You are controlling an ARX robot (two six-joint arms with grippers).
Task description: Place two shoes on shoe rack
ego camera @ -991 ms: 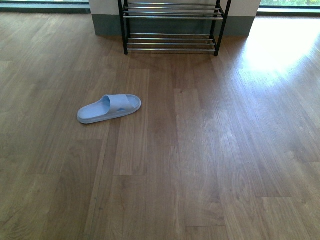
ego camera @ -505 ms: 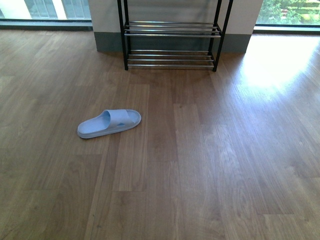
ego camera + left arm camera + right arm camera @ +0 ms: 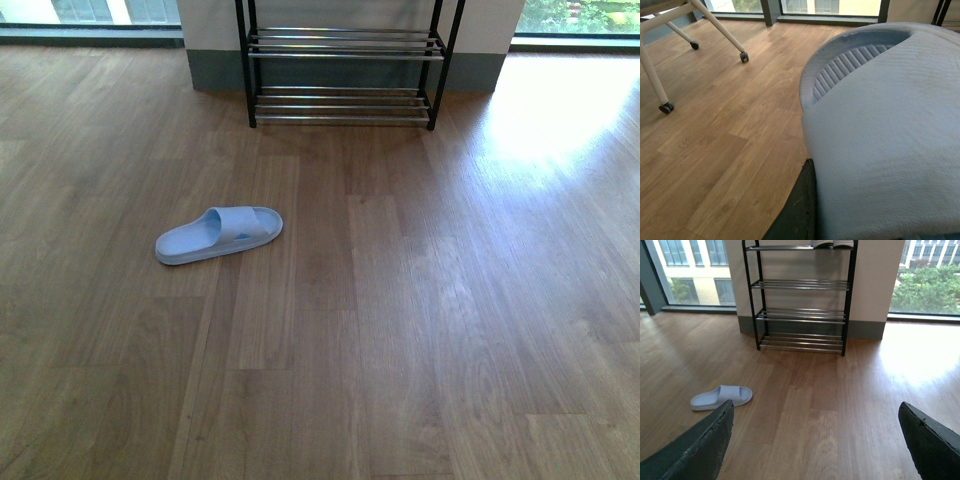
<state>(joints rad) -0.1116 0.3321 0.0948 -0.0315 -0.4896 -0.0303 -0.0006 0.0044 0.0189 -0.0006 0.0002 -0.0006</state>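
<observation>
One shoe, a light blue slipper (image 3: 220, 233), lies flat on the wooden floor left of centre, also seen in the right wrist view (image 3: 721, 396). A second light blue slipper (image 3: 890, 125) fills the left wrist view, and my left gripper (image 3: 880, 195) is shut on it. Only one dark finger (image 3: 801, 210) shows against its edge. The shoe rack (image 3: 345, 55), black-framed with silver bars, stands against the far wall (image 3: 800, 315). My right gripper (image 3: 816, 407) hangs open above bare floor, facing the rack, with nothing between its fingers.
White-soled footwear (image 3: 832, 243) sits on the rack's top shelf, cut off by the frame edge. White legs on castors (image 3: 744, 56) stand on the floor in the left wrist view. Windows flank the wall behind the rack.
The front view shifted a little, so the rack sits higher in frame than a second ago. The slipper on the floor lies where it was.
</observation>
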